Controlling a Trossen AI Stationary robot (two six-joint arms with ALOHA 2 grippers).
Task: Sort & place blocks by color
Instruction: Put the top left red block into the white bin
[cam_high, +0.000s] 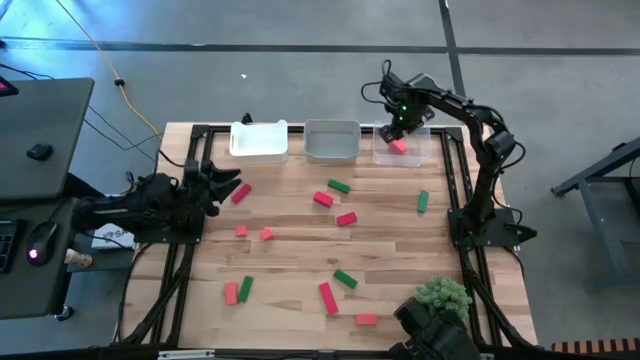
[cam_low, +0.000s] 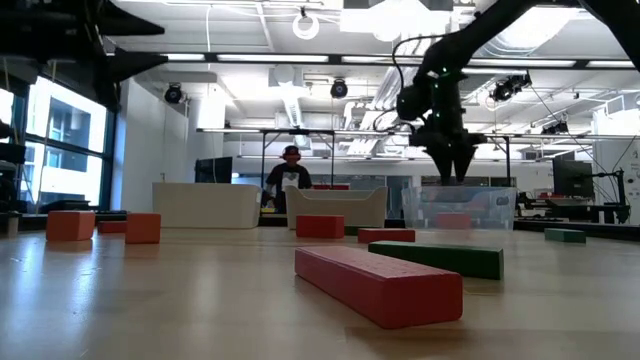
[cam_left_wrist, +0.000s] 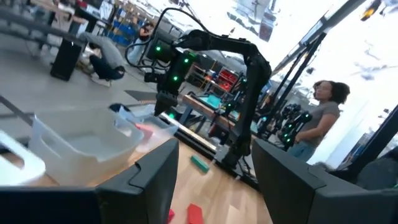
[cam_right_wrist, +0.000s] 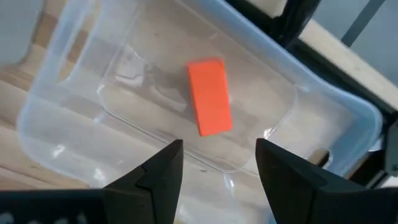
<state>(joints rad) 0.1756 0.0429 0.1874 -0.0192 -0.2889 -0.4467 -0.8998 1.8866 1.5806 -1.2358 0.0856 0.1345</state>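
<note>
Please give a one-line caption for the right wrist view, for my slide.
The open right gripper hovers over a clear bin holding one orange-red block.

Two dark six-joint arms of black tubular links and bulky joint housings. The right arm (cam_high: 470, 120) carries small green indicator lights near its wrist and loose black cabling looped above its upper links. The left arm (cam_high: 150, 200) is matte black throughout. Each gripper, for example the right gripper (cam_right_wrist: 217, 165), ends in two broad, flat, dark fingers with angular inner edges.
</note>
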